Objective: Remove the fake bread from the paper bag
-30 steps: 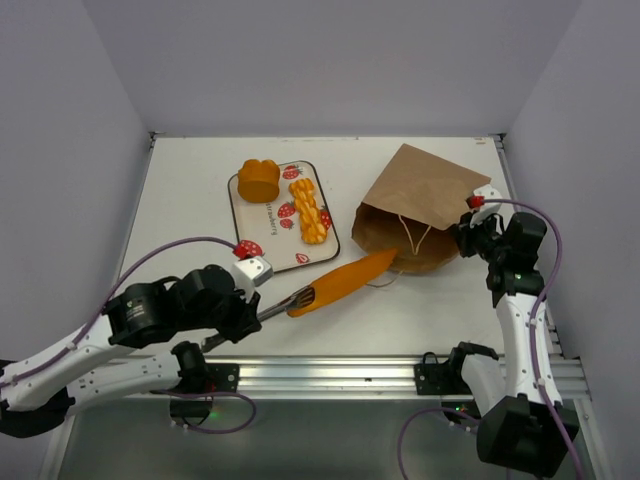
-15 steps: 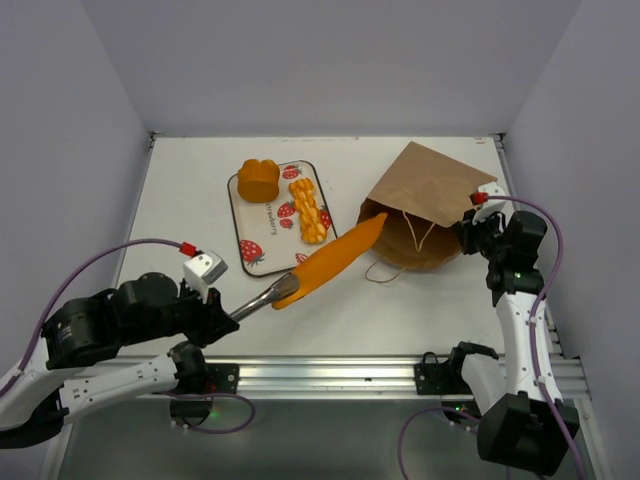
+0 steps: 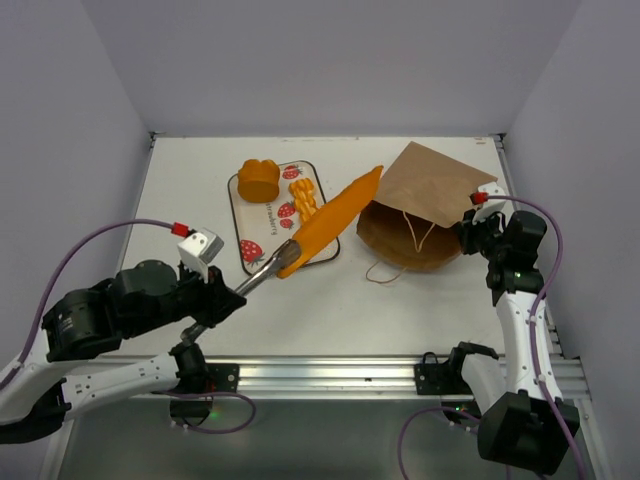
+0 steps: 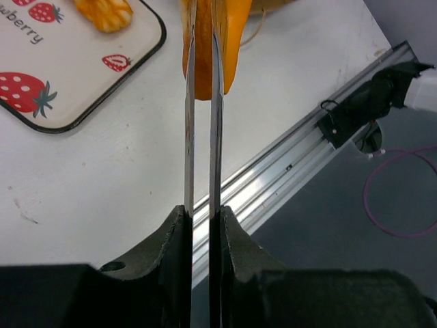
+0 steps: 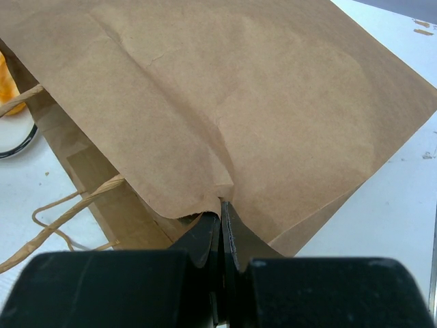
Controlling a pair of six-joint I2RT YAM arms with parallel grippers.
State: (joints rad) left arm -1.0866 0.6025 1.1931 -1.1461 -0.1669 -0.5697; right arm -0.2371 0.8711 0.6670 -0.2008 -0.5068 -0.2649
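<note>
My left gripper (image 3: pixel 225 300) (image 4: pixel 203 212) is shut on silver tongs (image 3: pixel 262 279) (image 4: pixel 190 137). The tongs clamp the near end of a long orange baguette (image 3: pixel 330 222) (image 4: pixel 232 41), one piece of the fake bread. It hangs slanted above the table, clear of the bag mouth and over the tray's right edge. The brown paper bag (image 3: pixel 425 195) (image 5: pixel 225 102) lies on its side, mouth toward the near side. My right gripper (image 3: pixel 468 232) (image 5: pixel 220 205) is shut on the bag's upper paper edge at its right side. The bag's inside is partly visible.
A white strawberry tray (image 3: pixel 268 220) (image 4: pixel 75 75) holds a round bun (image 3: pixel 258 180) and a braided loaf (image 3: pixel 309 205) (image 4: pixel 106 10). The bag's twisted handle loop (image 3: pixel 385 272) lies on the table. An aluminium rail (image 3: pixel 330 375) runs along the near edge.
The left arm raised the tongs. The baguette came out of the bag mouth and swung left and up, to above the tray's right edge. The right gripper stayed put.
</note>
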